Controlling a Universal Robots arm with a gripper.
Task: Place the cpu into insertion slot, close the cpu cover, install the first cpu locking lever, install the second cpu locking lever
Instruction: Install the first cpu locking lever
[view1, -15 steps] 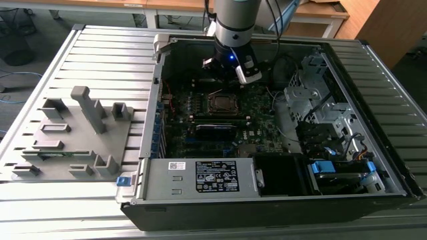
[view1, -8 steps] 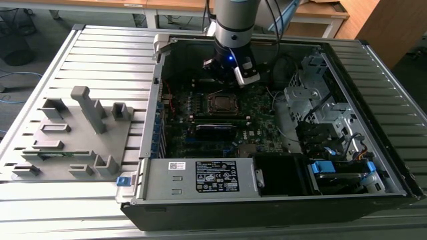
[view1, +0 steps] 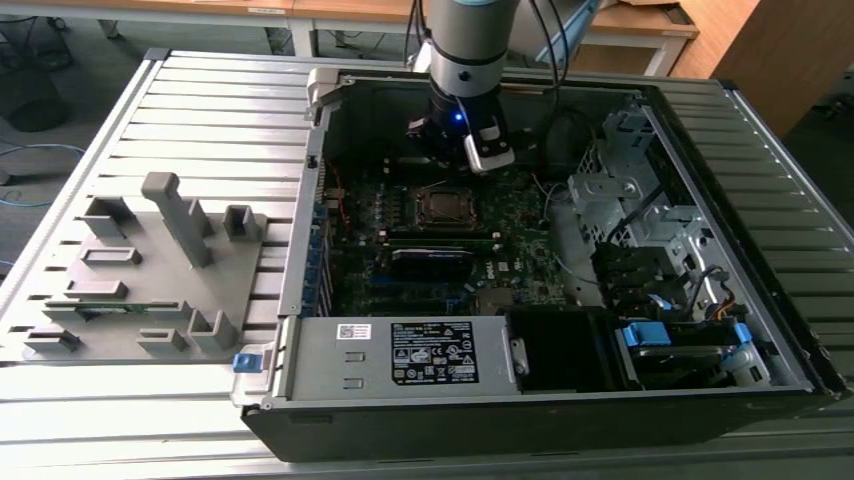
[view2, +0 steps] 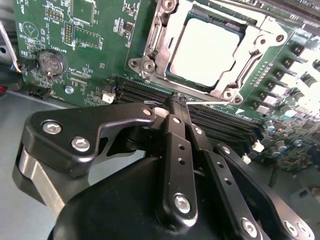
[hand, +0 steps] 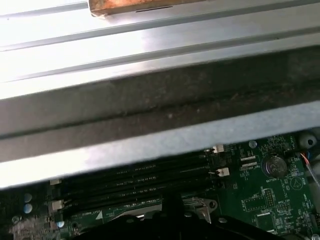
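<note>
Inside the small square silver-rimmed insertion slot, seated flat: the grey-topped square cpu. Just beside that slot, above long black memory slots: black gripper, fingers pressed together.

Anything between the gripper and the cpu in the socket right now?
Nothing visible. In the second wrist view the gripper hangs over the memory slots, just beside the cpu cover. The cpu lies exposed in the cover's window, with no cable or part across the gap.
</note>
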